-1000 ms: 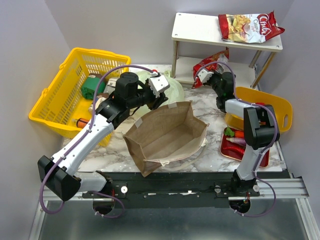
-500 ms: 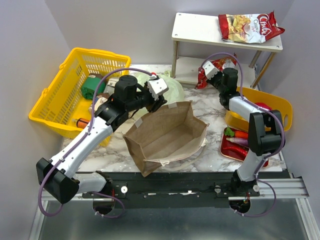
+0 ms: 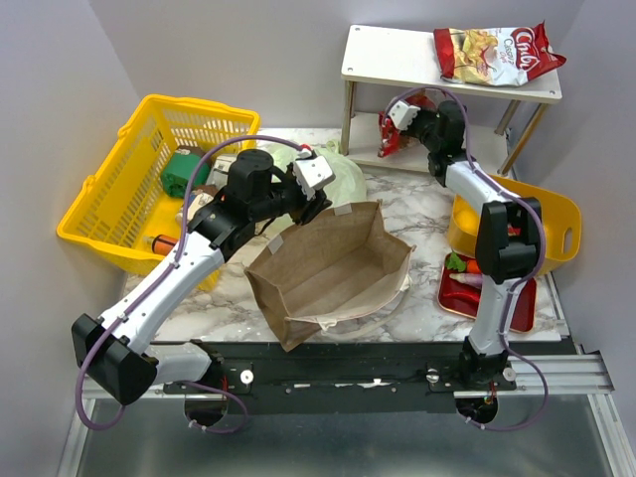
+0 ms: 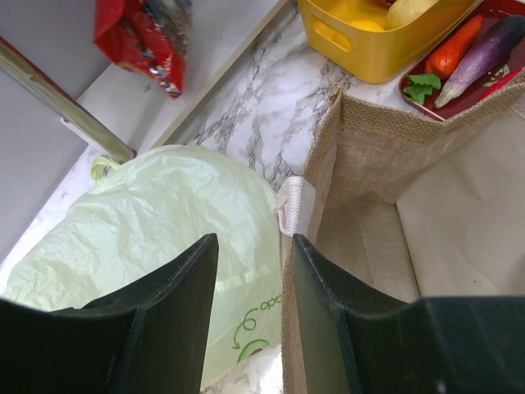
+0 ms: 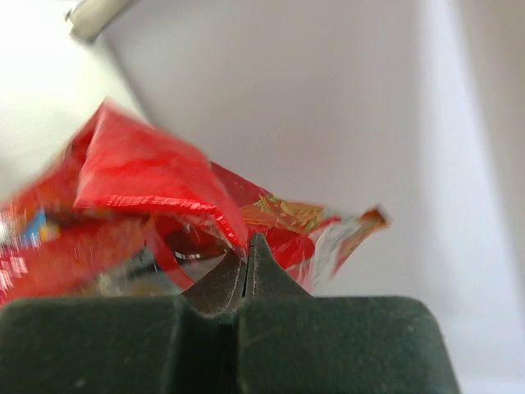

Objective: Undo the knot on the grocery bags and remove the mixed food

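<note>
While the right arm reached far out to the low board of the small white shelf unit (image 3: 397, 58), its right tool (image 5: 246, 264) was clenched tight on the edge of a shiny red snack packet (image 5: 156, 185). The foil was crumpled and glossy; its print was too blurred to read. On the top board lay a bigger red and white chips bag (image 3: 497, 52), with large letters starting with "Chi".

The left tool (image 4: 253, 240) hung released, its two dark fingers apart and grasping nothing. One finger stood above the pale green plastic bag (image 4: 164, 213), the other above the rim of the brown paper bag (image 4: 369, 156). The green bag was thin, wrinkled and half transparent, round like a pillow, with a dark green curved-arrow print and some letters I could not read. A small twisted end, which seemed to be the knot (image 4: 100, 167), lay on its far side beside the metal leg of the shelf unit.

The brown bag stood open and stiff just beside it on the marbled worktop (image 3: 417, 214), coarse outside and smooth inside, with a white strap at the rim.

An orange carrot (image 4: 459, 45) and a purple eggplant (image 4: 486, 57) lay in a red tray (image 3: 452, 288), beside a smooth yellow tub (image 4: 369, 51). A yellow mesh basket (image 3: 109, 199) stood at the left.
</note>
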Robot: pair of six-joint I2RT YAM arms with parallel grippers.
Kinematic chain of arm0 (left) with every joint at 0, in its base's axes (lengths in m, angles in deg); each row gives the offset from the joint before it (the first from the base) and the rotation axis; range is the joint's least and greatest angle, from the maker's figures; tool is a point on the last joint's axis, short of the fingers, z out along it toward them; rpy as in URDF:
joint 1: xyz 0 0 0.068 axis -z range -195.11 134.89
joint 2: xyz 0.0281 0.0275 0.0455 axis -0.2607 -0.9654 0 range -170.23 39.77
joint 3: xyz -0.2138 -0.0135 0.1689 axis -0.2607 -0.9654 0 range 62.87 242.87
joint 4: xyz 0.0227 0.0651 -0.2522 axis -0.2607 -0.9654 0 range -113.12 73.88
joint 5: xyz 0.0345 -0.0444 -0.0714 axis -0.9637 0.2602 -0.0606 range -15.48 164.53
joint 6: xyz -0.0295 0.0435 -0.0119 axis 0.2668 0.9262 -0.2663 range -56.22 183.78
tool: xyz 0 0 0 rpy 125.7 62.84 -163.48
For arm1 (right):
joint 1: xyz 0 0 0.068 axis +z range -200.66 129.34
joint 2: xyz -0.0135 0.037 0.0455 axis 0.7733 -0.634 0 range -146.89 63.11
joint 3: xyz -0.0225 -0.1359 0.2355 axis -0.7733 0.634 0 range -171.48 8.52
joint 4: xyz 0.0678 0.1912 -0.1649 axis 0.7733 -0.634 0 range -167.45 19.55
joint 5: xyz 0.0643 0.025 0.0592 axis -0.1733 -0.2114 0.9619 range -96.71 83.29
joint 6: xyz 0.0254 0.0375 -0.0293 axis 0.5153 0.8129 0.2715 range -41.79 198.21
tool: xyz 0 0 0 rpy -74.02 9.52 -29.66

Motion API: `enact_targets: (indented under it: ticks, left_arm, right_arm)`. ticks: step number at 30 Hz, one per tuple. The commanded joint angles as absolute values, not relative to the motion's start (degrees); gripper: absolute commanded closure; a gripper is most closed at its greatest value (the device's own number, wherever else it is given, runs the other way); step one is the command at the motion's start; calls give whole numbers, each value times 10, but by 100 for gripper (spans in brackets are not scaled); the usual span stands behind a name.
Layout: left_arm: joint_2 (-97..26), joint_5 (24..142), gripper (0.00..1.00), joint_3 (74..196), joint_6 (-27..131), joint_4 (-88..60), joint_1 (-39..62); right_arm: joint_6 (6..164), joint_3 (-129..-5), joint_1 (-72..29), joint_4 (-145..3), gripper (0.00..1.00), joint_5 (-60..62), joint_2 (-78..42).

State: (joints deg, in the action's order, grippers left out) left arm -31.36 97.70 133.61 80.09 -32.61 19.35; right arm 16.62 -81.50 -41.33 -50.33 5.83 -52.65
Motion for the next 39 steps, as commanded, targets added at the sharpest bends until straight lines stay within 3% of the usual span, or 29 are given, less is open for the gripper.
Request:
enact_targets:
  ticks: [1,8,14,16,18,19,23,28,32,36,39]
  left_arm:
    - [-308,984,47,1359,810,-340,191]
    - [-294,976,47,1351,827,-349,191]
    - [-287,979,46,1335,823,-346,189]
    - [-290,984,47,1334,820,-340,190]
    - [-291,984,46,1331,814,-334,189]
    - [-292,986,46,1329,812,-325,190]
    - [-294,994,46,1324,807,-316,189]
    - [-285,996,46,1316,806,-311,190]
    - [-267,988,46,1298,812,-309,189]
    - [-249,984,46,1279,819,-315,189]
    - [-240,983,46,1273,820,-316,189]
  right_arm:
    - [111,-841,-410,-348,100,137,-529]
    - [-33,-654,-411,-250,99,68,-536]
    - [-6,-581,-406,-260,96,-46,-506]
    - [9,-579,-405,-327,60,-82,-492]
    - [51,-602,-405,-426,40,-120,-476]
    - [74,-609,-405,-456,38,-130,-471]
    - [143,-615,-408,-537,37,-137,-447]
    - [177,-601,-408,-605,50,-148,-424]
    - [223,-574,-407,-651,48,-122,-362]
    - [241,-593,-388,-772,39,-52,-313]
    - [269,-606,-367,-809,45,-1,-278]
